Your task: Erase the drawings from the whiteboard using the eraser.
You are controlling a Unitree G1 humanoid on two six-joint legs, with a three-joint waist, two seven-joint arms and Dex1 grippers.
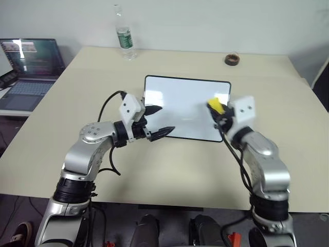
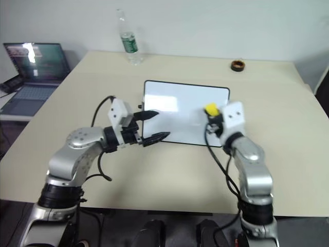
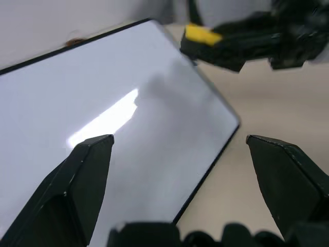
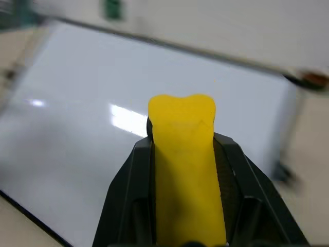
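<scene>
**A:** Where was the eraser?

**B:** It was in the right claw. The two black fingers were squeezed tight on its sides, and the yellow end stuck out past the tips.

**A:** And where was the board from that claw?

**B:** Right in front of it and a bit lower. The claw sat over the board's right end, near the edge. From there the white part ran away to the claw's left side.

**A:** Was the eraser touching the board?

**B:** I could not tell. It looked a little above it.

**A:** Which way did the eraser point?

**B:** Its long side pointed ahead, away from the robot and across the short way of the board.

**A:** What about the left claw?

**B:** It was wide open with nothing in it, at the board's left end. The right claw was the one with the eraser, so I think that arm did the wiping.

**A:** Did you see red marks?

**B:** No, the white part looked clean. So I think the eraser would next go right, off the board.
</scene>
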